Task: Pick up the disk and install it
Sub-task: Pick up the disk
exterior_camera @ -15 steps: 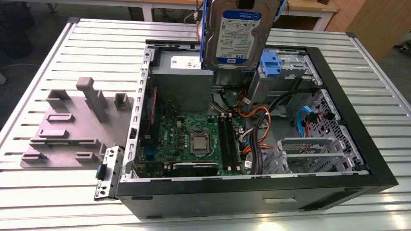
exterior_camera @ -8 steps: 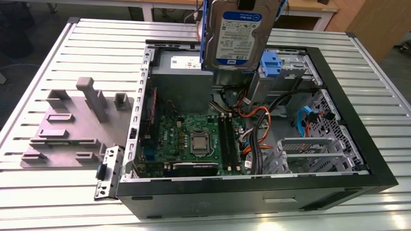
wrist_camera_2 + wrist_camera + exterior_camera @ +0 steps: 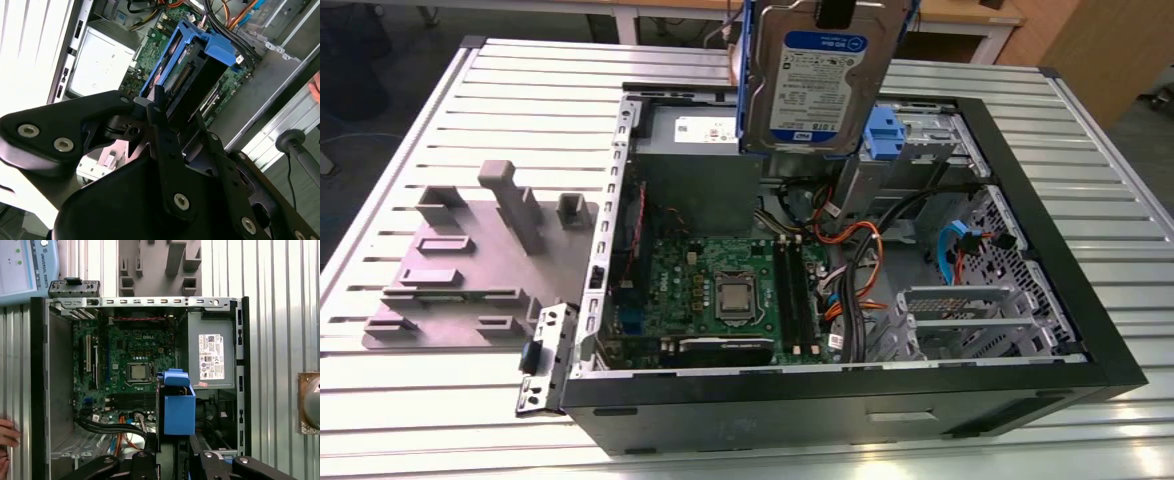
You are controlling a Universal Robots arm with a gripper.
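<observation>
The disk, a silver-grey drive with a blue-and-white label in a blue plastic carrier, hangs upright above the back of the open computer case. My gripper holds it by its top edge, shut on it. In the second wrist view the black fingers clamp the disk edge-on, with the motherboard far below it. In the first wrist view the disk's blue carrier floats over the middle of the case, between the motherboard and the power supply.
Inside the case lie a green motherboard, a grey power-supply box, loose cables and a drive bay with another blue carrier. A grey fixture plate and a loose bracket sit beside it. A hand rests by the case.
</observation>
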